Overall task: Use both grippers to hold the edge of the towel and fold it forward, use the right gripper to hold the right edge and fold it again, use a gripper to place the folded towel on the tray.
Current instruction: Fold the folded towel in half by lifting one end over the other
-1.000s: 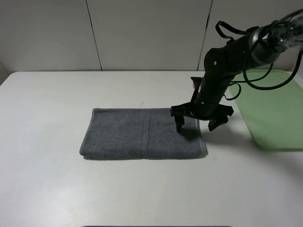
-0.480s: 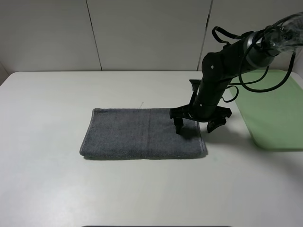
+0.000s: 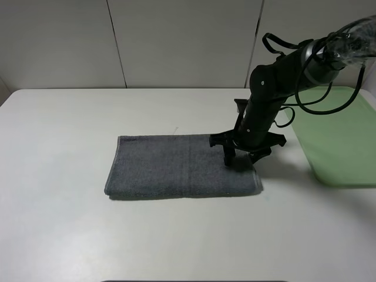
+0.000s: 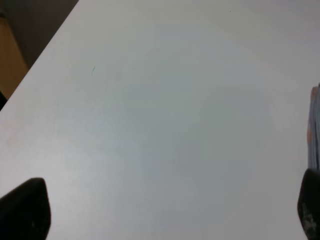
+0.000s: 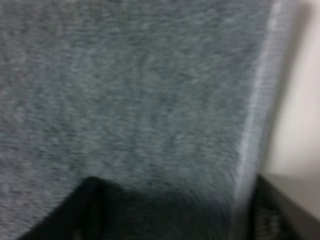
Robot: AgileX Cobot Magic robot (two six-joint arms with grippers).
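Your right gripper [image 3: 242, 157] is down on the folded towel [image 3: 176, 166], jaws part-open astride the right edge [image 5: 255, 125], gripping nothing. The tray [image 3: 338, 138] lies nearby on the right, not touching the towel. Your left gripper [image 4: 167, 212] is spread wide and holds nothing, over the table [image 4: 160, 110].

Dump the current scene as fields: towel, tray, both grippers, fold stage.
towel: folded into a long rectangle, flat on the table, left of the tray
tray: pale green, table's right side, no towel on it
right gripper: down at the towel's right edge, jaws apart across the hem
left gripper: open, over bare table
stage: first fold looks done, second not yet
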